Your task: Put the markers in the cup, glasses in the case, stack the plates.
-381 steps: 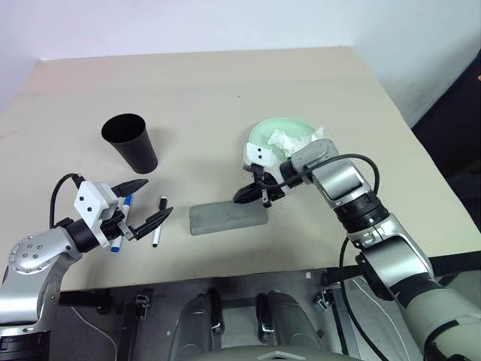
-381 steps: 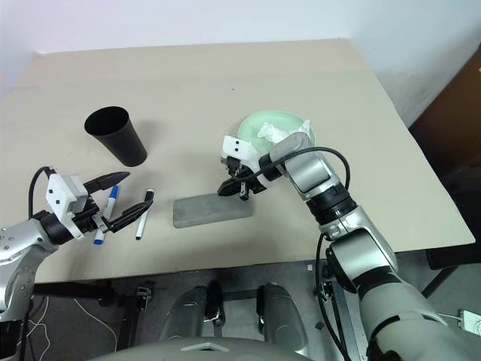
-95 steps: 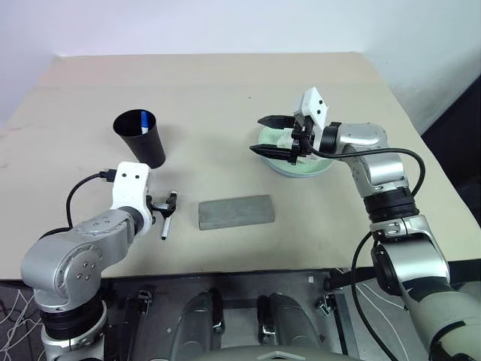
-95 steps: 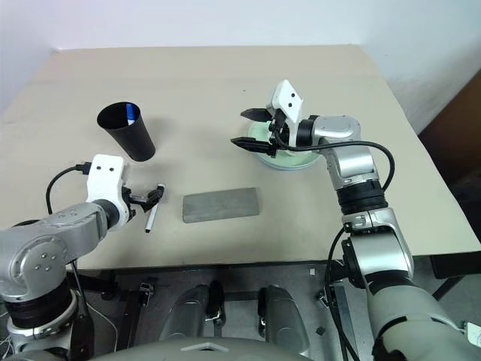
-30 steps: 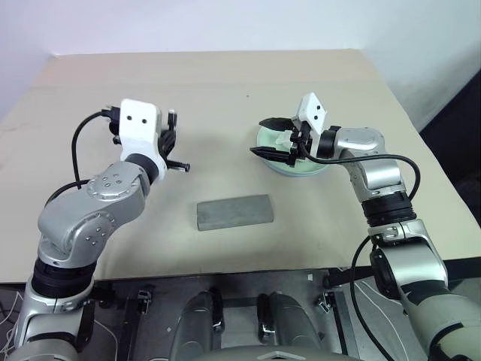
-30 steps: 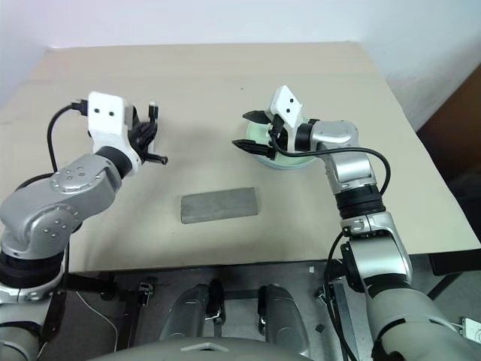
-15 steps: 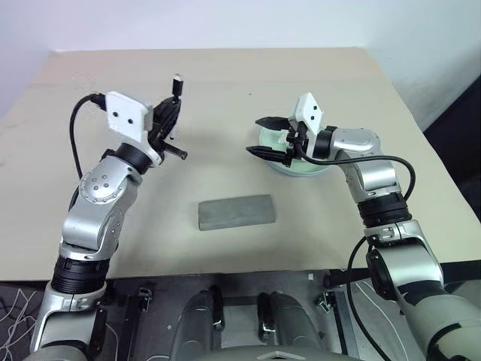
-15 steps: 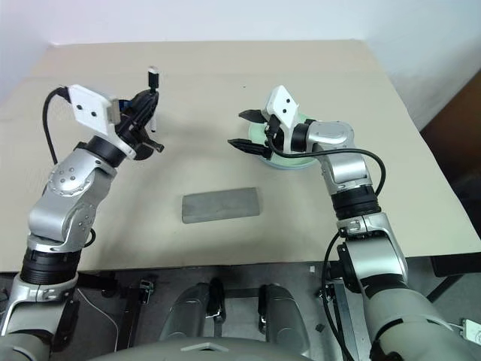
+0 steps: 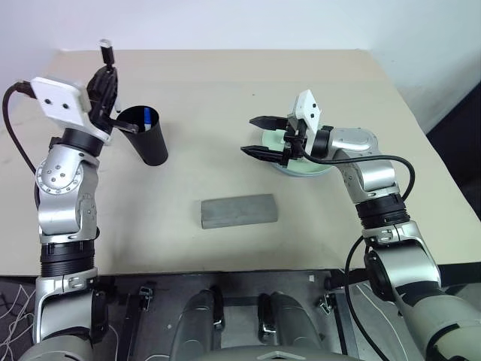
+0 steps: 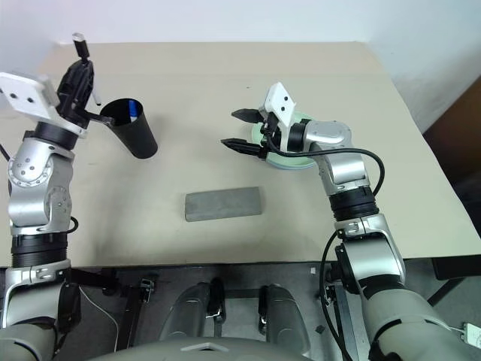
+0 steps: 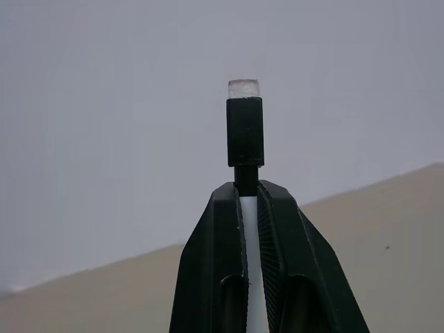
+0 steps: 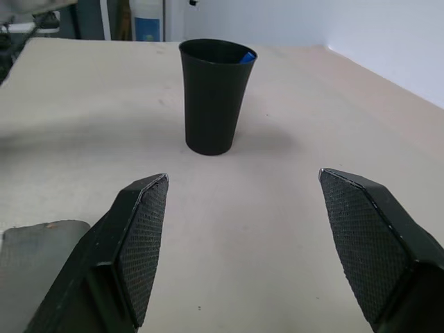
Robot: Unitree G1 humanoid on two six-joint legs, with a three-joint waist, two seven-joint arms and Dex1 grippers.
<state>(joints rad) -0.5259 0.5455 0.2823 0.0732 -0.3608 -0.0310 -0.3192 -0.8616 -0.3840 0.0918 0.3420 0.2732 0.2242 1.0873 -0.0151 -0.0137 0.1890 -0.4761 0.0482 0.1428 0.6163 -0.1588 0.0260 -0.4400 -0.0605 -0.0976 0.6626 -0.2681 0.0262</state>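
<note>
Black-capped marker [image 11: 245,132]: light, stiff, slick; your left pincer [image 11: 248,208] clamps its barrel below the cap. Right pincer [image 12: 258,229] gapes empty.

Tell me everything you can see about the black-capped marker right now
The black-capped marker is a slim white pen with a black cap and a small pale tip at its very end. It is clamped in the left gripper, whose two black fingers press on its white barrel just below the cap. It stands nearly upright, cap end up, raised off the table and beside the rim of the black cup, on the cup's left. Only the fingers touch it.
</note>
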